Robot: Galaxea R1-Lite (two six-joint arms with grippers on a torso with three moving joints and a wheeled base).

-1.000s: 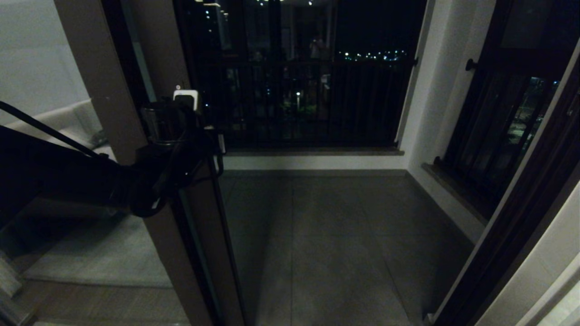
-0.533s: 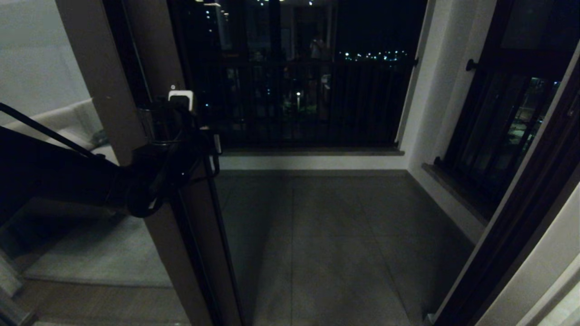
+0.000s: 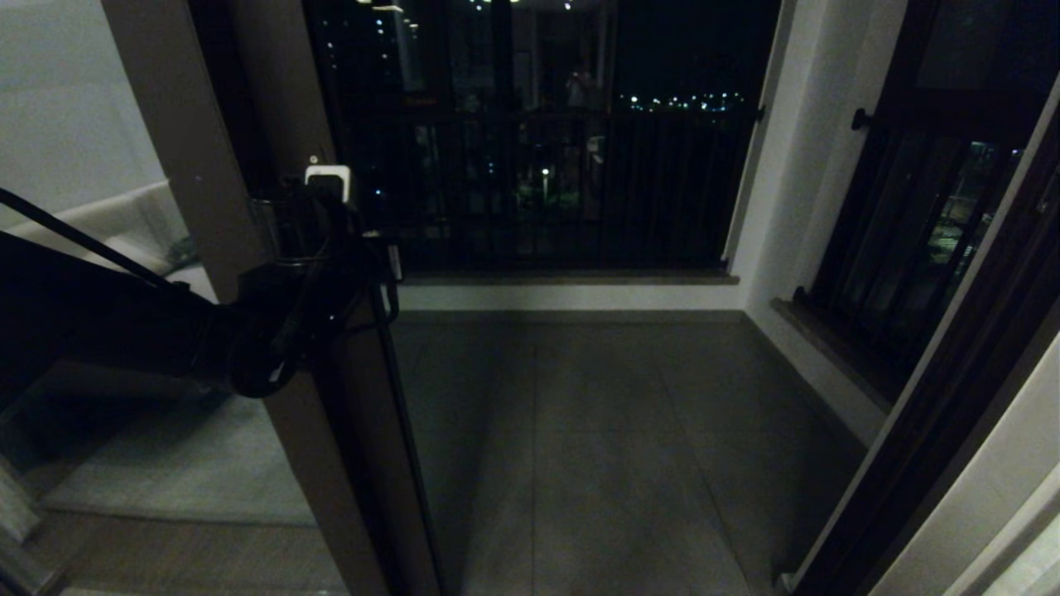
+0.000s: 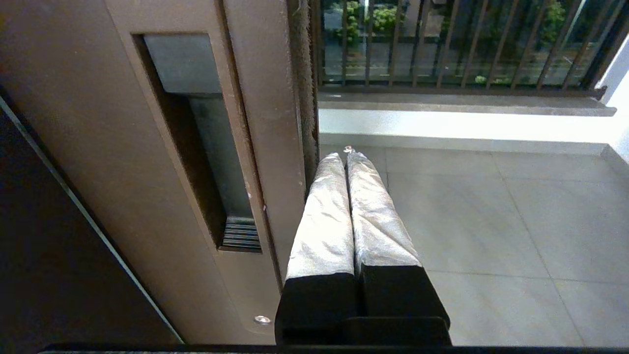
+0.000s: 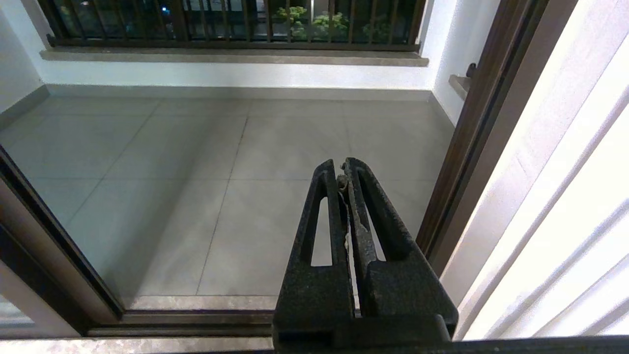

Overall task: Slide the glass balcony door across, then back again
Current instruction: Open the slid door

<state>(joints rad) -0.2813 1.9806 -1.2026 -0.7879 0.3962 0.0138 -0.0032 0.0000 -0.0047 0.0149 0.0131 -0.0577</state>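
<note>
Pushing leftward, the left gripper (image 4: 346, 157) has carried the glass balcony door (image 4: 147, 172) a little further over the last 1 s: in the head view the door's stile and the arm against it both sit slightly more to the left than before, and the shift over the last 0.5 s is much smaller, so the slide looks to be slowing or nearing its stop. Its 2 silver-wrapped fingers (image 4: 327, 216) are pressed together with nothing between them, and they lie flat against the brushed edge of the stile, just beside the recessed handle (image 4: 206, 147), not inside it. The doorway beyond the fingertips stands wide, with tiled balcony floor (image 4: 467, 211) and the barred window (image 4: 442, 44) ahead. Judged from this, the opening stroke is about done and the return slide is still to come. The right gripper (image 5: 344, 169) hangs idle over the threshold, its black fingers closed on nothing.
</note>
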